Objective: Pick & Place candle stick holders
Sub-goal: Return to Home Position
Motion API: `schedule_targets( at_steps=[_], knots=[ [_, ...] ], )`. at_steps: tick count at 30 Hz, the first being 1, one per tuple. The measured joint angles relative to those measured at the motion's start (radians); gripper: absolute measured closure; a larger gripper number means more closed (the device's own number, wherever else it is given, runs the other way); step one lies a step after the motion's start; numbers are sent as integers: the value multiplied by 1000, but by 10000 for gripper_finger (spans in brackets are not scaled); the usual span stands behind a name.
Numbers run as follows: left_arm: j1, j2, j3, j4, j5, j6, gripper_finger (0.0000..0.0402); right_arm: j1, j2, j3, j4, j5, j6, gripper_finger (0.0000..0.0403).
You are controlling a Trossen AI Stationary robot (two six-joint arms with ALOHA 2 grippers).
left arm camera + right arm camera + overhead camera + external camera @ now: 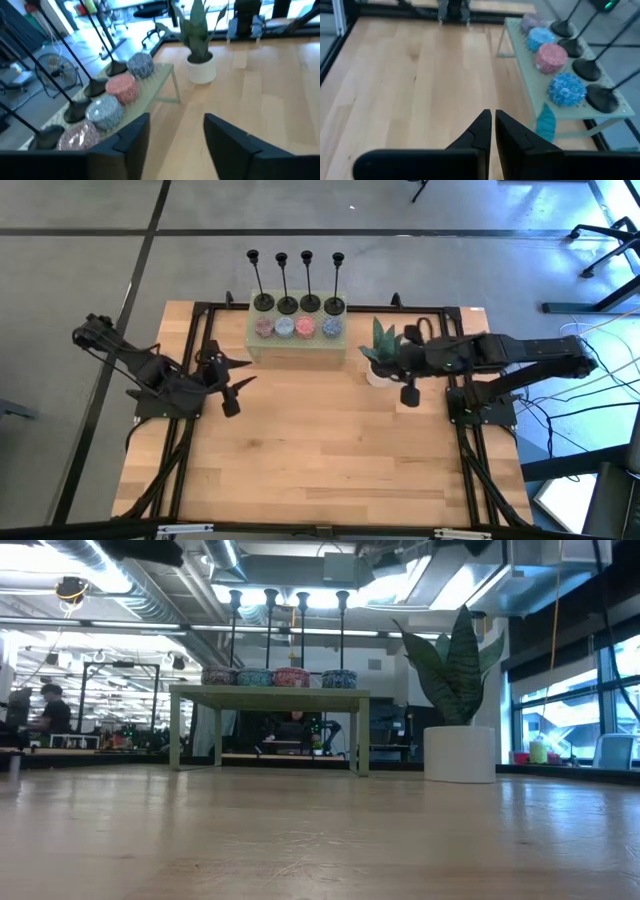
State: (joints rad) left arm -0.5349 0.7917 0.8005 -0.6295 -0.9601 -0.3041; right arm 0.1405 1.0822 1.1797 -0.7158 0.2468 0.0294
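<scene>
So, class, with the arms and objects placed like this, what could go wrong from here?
The right gripper hangs close beside the plant; swinging back, it might brush the leaves and tip the pot. The thin-stemmed candlestick holders stand along the far edge of the shelf; a knock to it from the left gripper could topple them.

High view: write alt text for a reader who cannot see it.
Four black candle stick holders stand behind four candles on a green shelf at the table's far edge. The open left gripper and shut right gripper hang either side, empty, a potted plant by the right one.
</scene>
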Motion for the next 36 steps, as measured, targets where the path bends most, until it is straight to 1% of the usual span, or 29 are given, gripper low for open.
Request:
schedule_targets(
  at_steps=[4,9,12,15,18,23,27,29,31,33,36],
  knots=[
    [-2,-53,0,35,-8,81,262,15,-119,-114,69,38,15,376],
    [-1,-143,-15,35,5,107,297,26,-254,-267,167,33,10,376],
    [-1,-199,-79,48,46,123,312,27,-319,-376,221,33,3,375],
    [-1,-244,-161,126,71,167,322,27,-375,-490,299,32,-49,375],
    [-1,-288,-225,212,94,240,330,26,-423,-576,354,-18,-126,375],
    [-1,-376,-297,277,131,378,338,25,-509,-607,387,-72,-156,375],
    [-1,-476,-370,332,172,425,339,25,-584,-630,387,-139,-151,375],
    [-1,-534,-414,363,192,441,339,25,-619,-651,386,-156,-153,375],
    [-1,-589,-459,420,199,472,339,25,-649,-671,387,-155,-152,375],
    [0,-643,-509,509,219,534,339,25,-673,-695,405,-155,-153,375],
    [1,-708,-582,660,308,664,339,25,-706,-735,432,-168,-157,375]
  ],
)
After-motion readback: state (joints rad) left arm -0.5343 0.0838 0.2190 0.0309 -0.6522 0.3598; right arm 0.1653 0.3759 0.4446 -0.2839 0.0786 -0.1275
